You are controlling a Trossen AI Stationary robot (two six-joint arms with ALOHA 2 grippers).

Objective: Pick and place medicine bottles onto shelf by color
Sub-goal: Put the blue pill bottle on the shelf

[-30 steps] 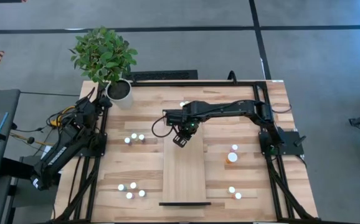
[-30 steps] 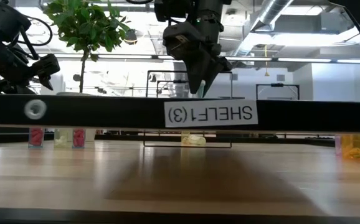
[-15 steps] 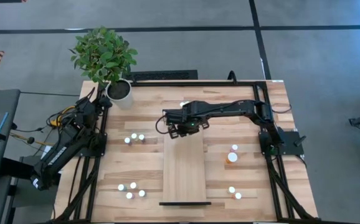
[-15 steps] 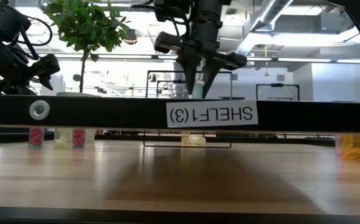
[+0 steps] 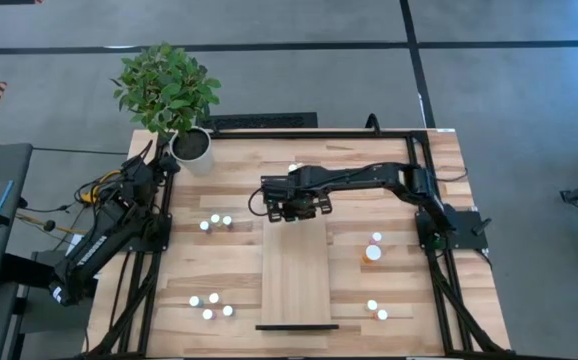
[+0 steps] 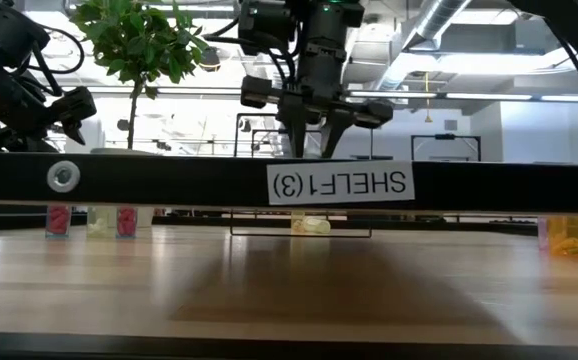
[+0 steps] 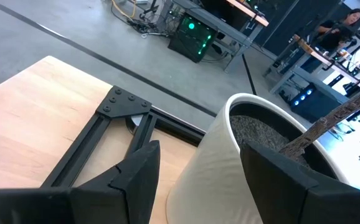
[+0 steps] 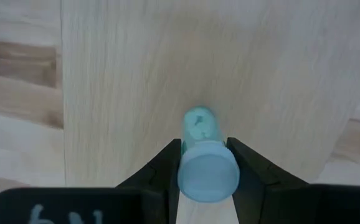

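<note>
Right pincer carrying a teal bottle over the shelf's far end.

High view: right pincer (image 5: 295,209) hangs above the shelf (image 5: 294,275); left pincer (image 5: 166,160) waits, open, by the pot (image 5: 191,146).
Right wrist view: fingers (image 8: 164,167) clamp the bottle (image 8: 203,155), shelf directly below.
Next, I judge: lower it upright, then release.

Right arm stretched leftward across frame centre, right hand (image 5: 296,208) pointing down with fingers (image 8: 165,167) clamped on a teal bottle (image 8: 203,158); left arm folded at frame left, left hand (image 5: 166,160) fingers apart.
</note>
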